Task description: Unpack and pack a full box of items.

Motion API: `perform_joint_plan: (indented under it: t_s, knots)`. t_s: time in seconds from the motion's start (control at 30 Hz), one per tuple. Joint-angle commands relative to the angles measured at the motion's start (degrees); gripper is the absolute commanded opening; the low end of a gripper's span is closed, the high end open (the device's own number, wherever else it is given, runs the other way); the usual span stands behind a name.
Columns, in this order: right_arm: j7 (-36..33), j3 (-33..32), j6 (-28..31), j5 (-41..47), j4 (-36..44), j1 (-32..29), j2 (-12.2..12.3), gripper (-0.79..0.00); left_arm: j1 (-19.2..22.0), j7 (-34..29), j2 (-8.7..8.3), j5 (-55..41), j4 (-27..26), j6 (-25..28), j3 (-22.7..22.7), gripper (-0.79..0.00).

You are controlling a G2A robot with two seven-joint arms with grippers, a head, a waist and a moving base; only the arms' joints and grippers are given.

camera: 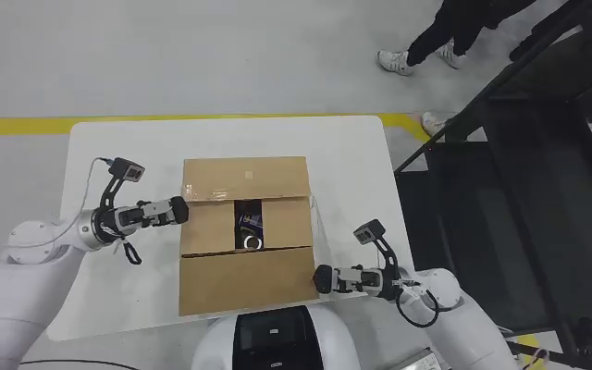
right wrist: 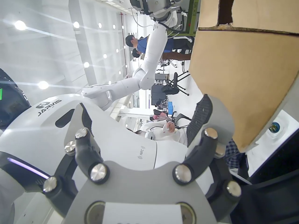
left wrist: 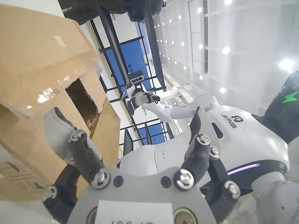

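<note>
Currently left gripper [camera: 183, 210] and right gripper [camera: 319, 278] gape empty beside box [camera: 245, 178].

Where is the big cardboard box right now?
In the top view, the cardboard box sits in the middle of the white table, with the left gripper by one side and the right gripper by the opposite near corner.

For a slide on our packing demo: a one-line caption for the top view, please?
Open left gripper and open right gripper flank a partly opened cardboard box on a white table.
</note>
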State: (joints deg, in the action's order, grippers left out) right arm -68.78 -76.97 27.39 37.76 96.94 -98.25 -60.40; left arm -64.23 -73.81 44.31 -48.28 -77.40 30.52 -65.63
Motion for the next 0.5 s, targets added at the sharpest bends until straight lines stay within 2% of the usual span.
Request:
perform_joint_plan:
  t_s: [0.0, 0.23, 0.47]
  knots:
    - [-0.33, 0.01, 0.16, 1.13, -0.31, -0.06, 0.01, 0.000, 0.01, -1.98, 0.24, -1.28, 0.51, -2.02, 0.59, 0.000]
    - [-0.62, 0.38, 0.33, 3.31, -1.46, 0.36, -0.04, 0.000, 2.15, -3.38, 1.65, 1.12, 4.89, -3.42, 3.67, 0.000]
    - [-0.55, 0.18, 0.66, 4.67, -1.84, 0.25, -0.01, 0.000, 5.09, -2.99, 3.32, -2.44, 8.47, -3.04, 4.90, 0.000]
